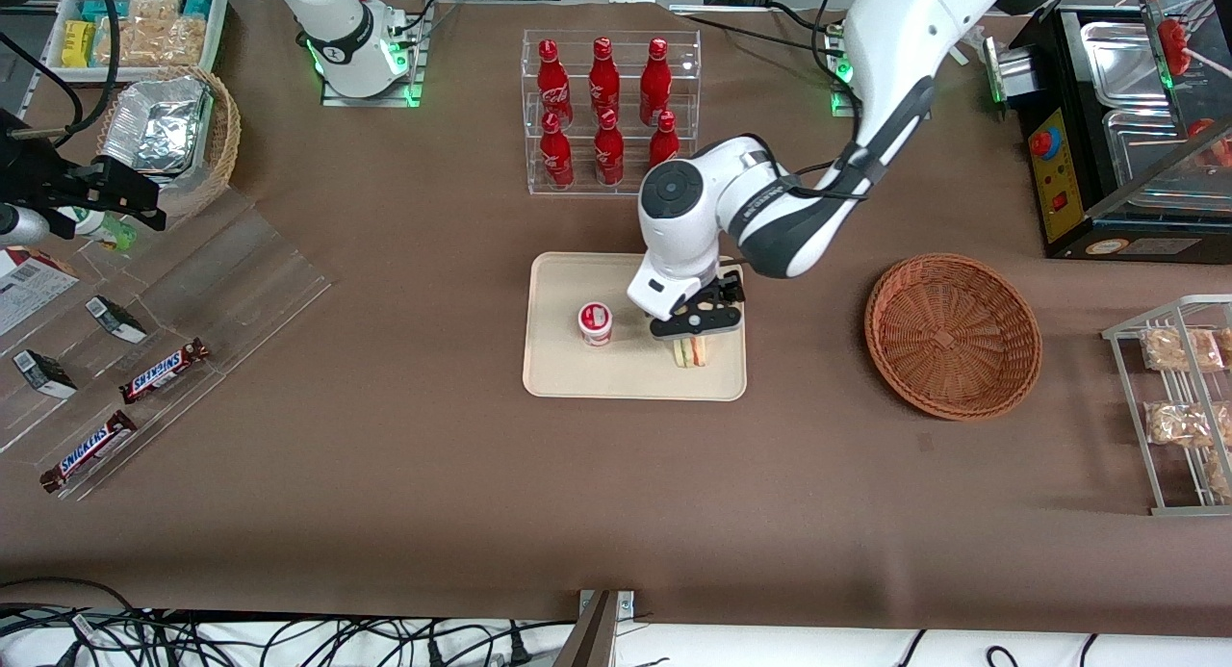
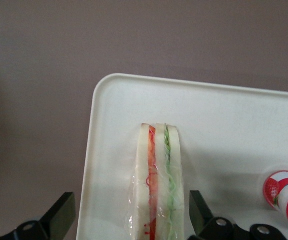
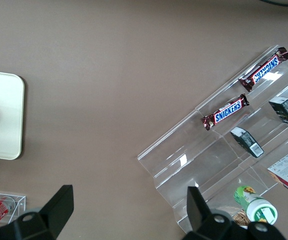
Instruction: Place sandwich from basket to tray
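Note:
The wrapped sandwich [image 1: 691, 352] stands on edge on the cream tray [image 1: 577, 378], near the tray corner closest to the front camera and toward the working arm's end. My gripper [image 1: 695, 335] hangs directly over it, open. In the left wrist view the sandwich [image 2: 159, 185] sits between the two black fingers [image 2: 61, 215], with a gap on one side and the other finger close to the bread, above the tray [image 2: 224, 130]. The reddish-brown basket [image 1: 953, 335] lies empty beside the tray, toward the working arm's end.
A small red-and-white cup [image 1: 595, 323] stands on the tray beside the sandwich. A clear rack of red bottles [image 1: 611, 109] stands farther from the camera than the tray. A wire snack rack [image 1: 1179, 407] and a black appliance [image 1: 1126, 147] are at the working arm's end; a clear stand with Snickers bars [image 1: 164, 371] is at the parked arm's end.

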Action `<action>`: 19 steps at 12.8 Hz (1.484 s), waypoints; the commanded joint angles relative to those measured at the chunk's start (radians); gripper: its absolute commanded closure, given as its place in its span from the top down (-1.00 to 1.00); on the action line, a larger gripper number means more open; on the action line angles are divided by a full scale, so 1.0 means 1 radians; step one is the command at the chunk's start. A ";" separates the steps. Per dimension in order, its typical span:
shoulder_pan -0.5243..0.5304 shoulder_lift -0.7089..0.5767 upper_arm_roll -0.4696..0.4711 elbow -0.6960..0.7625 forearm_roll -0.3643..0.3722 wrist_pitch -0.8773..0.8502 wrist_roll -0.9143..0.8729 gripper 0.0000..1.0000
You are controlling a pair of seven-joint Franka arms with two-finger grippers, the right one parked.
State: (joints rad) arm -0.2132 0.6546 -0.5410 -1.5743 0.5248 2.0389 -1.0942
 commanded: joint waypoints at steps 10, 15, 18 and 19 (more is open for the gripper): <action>0.280 -0.178 -0.027 0.174 -0.281 -0.347 0.463 1.00; 0.379 -0.208 -0.010 0.215 -0.354 -0.459 0.723 1.00; 0.333 -0.239 0.140 0.230 -0.425 -0.471 0.848 1.00; 0.293 -0.256 0.233 0.232 -0.472 -0.486 0.896 1.00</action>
State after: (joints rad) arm 0.1466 0.4378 -0.4441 -1.3514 0.1297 1.5876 -0.2934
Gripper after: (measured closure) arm 0.000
